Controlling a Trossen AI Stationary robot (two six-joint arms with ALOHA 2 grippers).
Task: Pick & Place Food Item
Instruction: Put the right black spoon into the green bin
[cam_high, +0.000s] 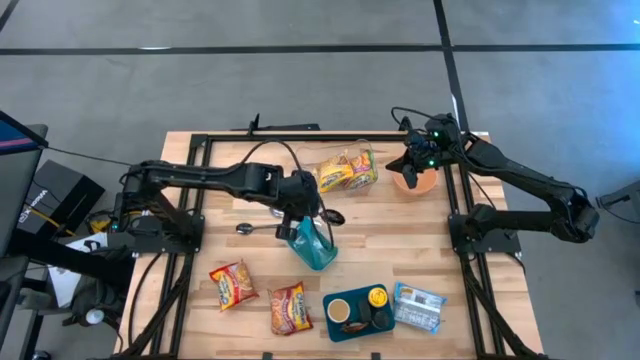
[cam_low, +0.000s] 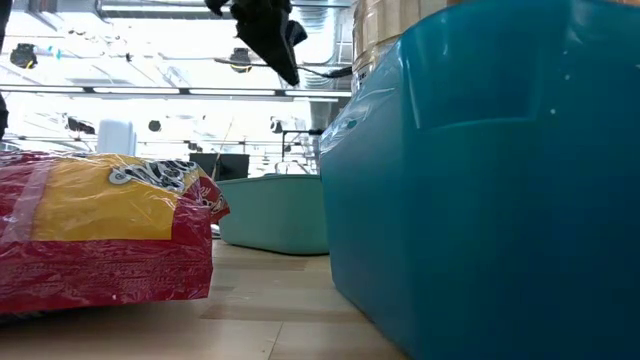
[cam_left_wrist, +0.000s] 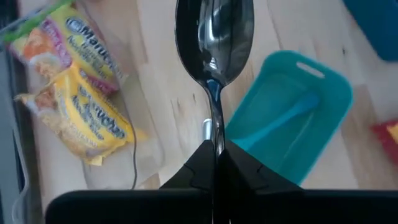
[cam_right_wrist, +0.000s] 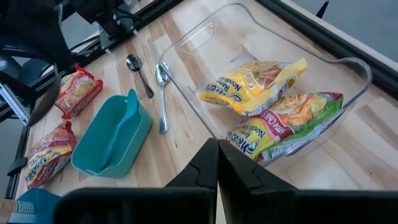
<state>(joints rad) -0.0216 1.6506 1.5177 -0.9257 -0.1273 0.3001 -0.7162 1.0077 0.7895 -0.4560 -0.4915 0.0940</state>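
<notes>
My left gripper (cam_high: 300, 212) hangs over the middle of the table, shut on a metal spoon (cam_left_wrist: 214, 37). The spoon's bowl sticks out past the fingertips, above the wood beside a teal container (cam_left_wrist: 286, 118). In the low view the gripper (cam_low: 268, 30) shows high up. Two red noodle packets (cam_high: 232, 285) (cam_high: 290, 308) lie flat near the front left. Yellow noodle packets (cam_right_wrist: 261, 81) lie inside a clear tub (cam_right_wrist: 348, 68). My right gripper (cam_right_wrist: 217, 165) is shut at the far right, holding nothing. My left gripper pinches the spoon's handle (cam_left_wrist: 216, 134) between its two fingers, which slant down from the table's left. The handle runs along the fingers and the bowl (cam_left_wrist: 214, 43) points away from them. The spoon is lifted clear of the table.
Two more spoons (cam_right_wrist: 132, 62) (cam_right_wrist: 163, 93) lie on the wood between the clear tub and the teal container. An orange bowl (cam_high: 422, 182) stands under my right arm. A blue tray (cam_high: 335, 325) with cups and a pale packet (cam_high: 420, 305) sit at the front right.
</notes>
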